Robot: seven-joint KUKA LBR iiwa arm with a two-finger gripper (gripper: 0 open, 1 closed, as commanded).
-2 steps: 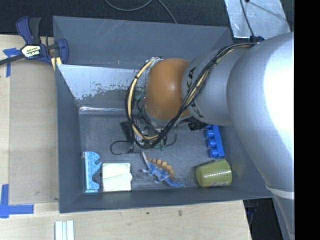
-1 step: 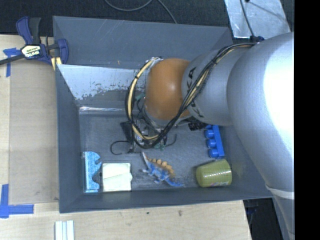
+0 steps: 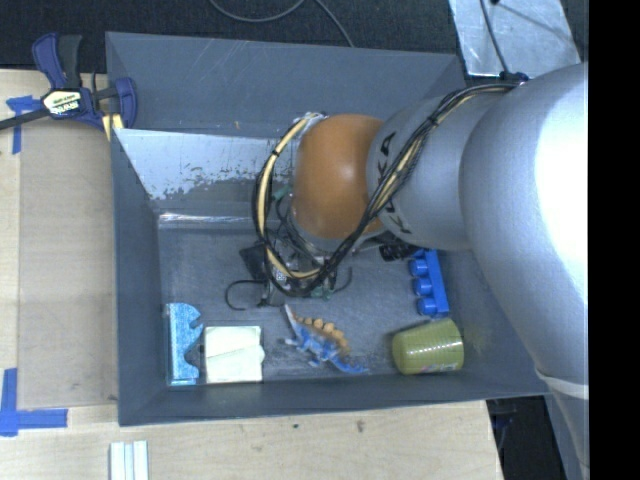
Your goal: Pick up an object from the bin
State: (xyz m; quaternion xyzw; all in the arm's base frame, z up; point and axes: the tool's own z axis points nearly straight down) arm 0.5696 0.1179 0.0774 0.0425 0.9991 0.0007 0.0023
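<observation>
gripper (image 3: 290, 268): low over the middle of the bin (image 3: 140, 268), under the arm's orange cover and cables; whether it is spread or closed i cannot tell, and nothing shows in its grip.
nearest thing: a blue and tan toy dinosaur on the floor, just toward the near wall from it (the likeliest pick, by my guess).
others: a white block (image 3: 233, 354) touching a light-blue piece (image 3: 183, 343) in the near-left corner; a blue studded brick (image 3: 428, 283) and an olive cylinder (image 3: 428, 348) to the right, near each other.
risk: the dinosaur looks spiky and low, so a closing grip may catch only a spike, or scrape the floor.
second risk: the cylinder lies on its side and could roll if nudged.
writing: none readable on anything in the bin.
</observation>
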